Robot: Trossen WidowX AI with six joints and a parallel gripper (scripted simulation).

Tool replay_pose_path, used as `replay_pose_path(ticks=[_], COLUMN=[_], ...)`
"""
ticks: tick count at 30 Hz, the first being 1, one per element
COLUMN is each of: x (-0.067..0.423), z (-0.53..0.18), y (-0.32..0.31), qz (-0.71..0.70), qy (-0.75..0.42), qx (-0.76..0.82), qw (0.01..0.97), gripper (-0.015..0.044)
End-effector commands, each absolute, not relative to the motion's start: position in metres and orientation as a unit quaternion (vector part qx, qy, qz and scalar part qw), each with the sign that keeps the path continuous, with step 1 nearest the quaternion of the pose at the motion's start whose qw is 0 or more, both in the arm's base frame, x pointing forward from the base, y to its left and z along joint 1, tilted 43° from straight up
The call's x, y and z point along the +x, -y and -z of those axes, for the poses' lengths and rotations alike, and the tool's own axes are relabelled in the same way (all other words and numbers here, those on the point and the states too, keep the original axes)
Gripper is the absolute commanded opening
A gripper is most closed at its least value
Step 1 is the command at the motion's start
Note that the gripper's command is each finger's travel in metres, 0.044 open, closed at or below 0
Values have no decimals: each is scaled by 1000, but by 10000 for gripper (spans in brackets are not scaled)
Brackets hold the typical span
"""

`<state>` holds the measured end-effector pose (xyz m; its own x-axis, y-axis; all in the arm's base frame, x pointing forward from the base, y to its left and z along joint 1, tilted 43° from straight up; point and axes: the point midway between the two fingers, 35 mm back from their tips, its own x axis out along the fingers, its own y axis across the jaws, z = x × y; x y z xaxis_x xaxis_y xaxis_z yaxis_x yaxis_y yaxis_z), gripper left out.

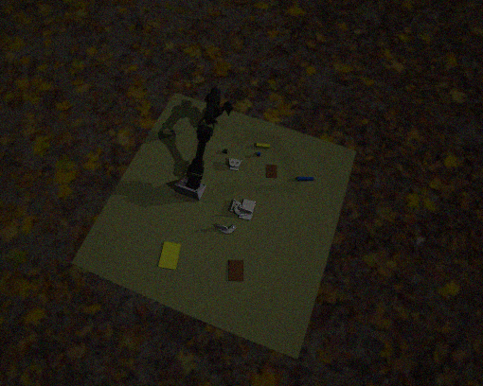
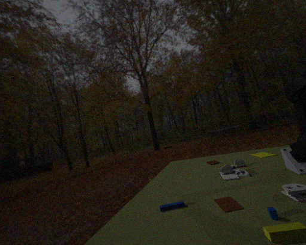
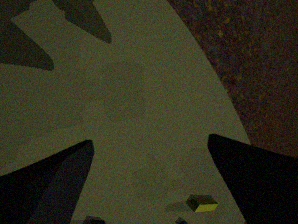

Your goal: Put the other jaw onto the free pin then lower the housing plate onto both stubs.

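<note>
My gripper (image 1: 222, 115) (image 3: 150, 144) is open, with nothing between its fingers, high above the far part of the mat (image 1: 287, 303). It is far from the white parts. The pale base assembly (image 1: 249, 204) (image 2: 228, 176) sits mid-mat, with a jaw on it; pins and teeth are too small and dark to make out. The loose pale jaw (image 1: 227, 230) (image 2: 239, 163) is beside the base, apart from it. The whitish housing plate piece (image 1: 235, 163) (image 2: 299, 189) stands on the mat away from the base, nearer the arm's far side, with two dark holes visible.
A yellow block (image 1: 262, 146) (image 2: 287, 231) (image 3: 204, 205), small blue block (image 1: 258, 154) (image 2: 272, 213) and dark piece (image 1: 224, 151) lie beyond the housing. A blue bar (image 1: 305, 179) (image 2: 172, 206), two brown tiles (image 1: 271, 171) (image 1: 236, 271) and a yellow tile (image 1: 169, 255) (image 2: 263, 155) lie around.
</note>
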<state>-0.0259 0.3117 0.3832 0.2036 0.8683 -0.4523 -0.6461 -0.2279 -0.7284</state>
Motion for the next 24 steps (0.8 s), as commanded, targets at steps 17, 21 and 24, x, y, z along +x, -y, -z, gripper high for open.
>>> replay_pose_path(ticks=[17, 21, 24], x=[30, 47, 59], z=[-371, -368, -366], y=[-327, -329, -330], qz=[-573, -555, -541], qy=[-4, -35, -57], qx=[-415, -392, -374], qw=[707, 733, 751], gripper=[440, 440, 440])
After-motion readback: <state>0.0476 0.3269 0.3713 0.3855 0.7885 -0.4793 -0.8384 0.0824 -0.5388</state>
